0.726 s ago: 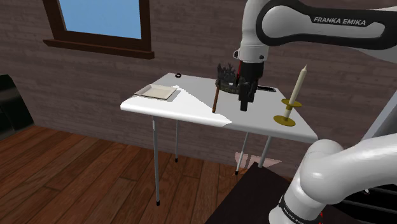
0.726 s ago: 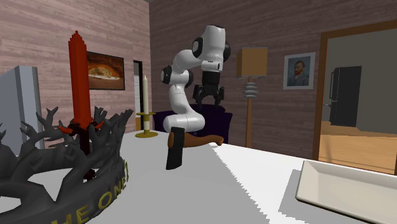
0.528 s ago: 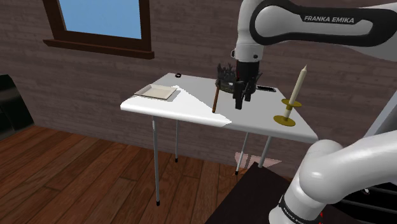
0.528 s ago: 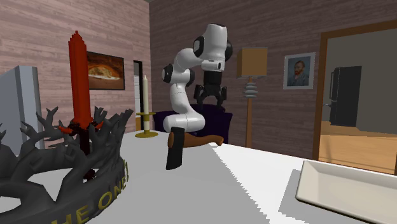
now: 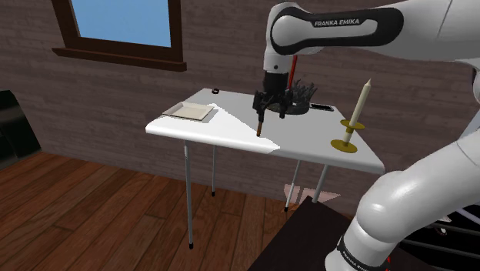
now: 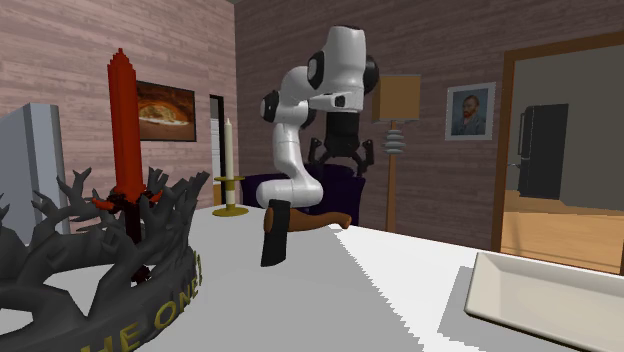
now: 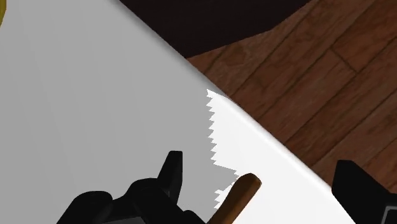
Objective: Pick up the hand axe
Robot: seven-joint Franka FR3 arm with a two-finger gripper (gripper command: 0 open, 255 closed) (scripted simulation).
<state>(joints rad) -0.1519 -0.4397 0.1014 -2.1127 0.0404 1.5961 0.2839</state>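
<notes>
I'm reading the jaws as wide apart and clamping nothing. The gripper (image 7: 259, 164) is hanging over the white table (image 7: 89, 95), right by its edge. Through the wrist camera the hand axe (image 7: 240, 196) is showing me the brown end of its handle between the two black fingers (image 7: 170, 173), touching neither (it's sitting closer to one finger than the other). Past the table edge beyond the jaws, I'm looking at brown wooden floor (image 7: 318, 76).

On the shoulder camera, the gripper (image 5: 271, 102) is hovering above the far end of the hand axe (image 5: 261, 123), whose handle is running out from under the jaws toward the table's near edge. Just beside the jaws, on that view's right, a dark crown-shaped holder (image 5: 301, 102) is standing on the table (image 5: 231, 127). Well out beyond it a pale candle (image 5: 365, 96) is standing upright in a brass holder (image 5: 344, 145). Well out on the jaws' other side a flat pale tray (image 5: 188, 111) is lying.

From the second exterior camera I'm facing the arm across the table. The gripper (image 6: 341, 160) is hanging with its fingers splayed, and the hand axe (image 6: 273, 235) is resting on its black head, handle pointing back toward the jaws. Nearest me, the crown-shaped holder (image 6: 90, 255) is carrying a tall red sword (image 6: 124, 140).
</notes>
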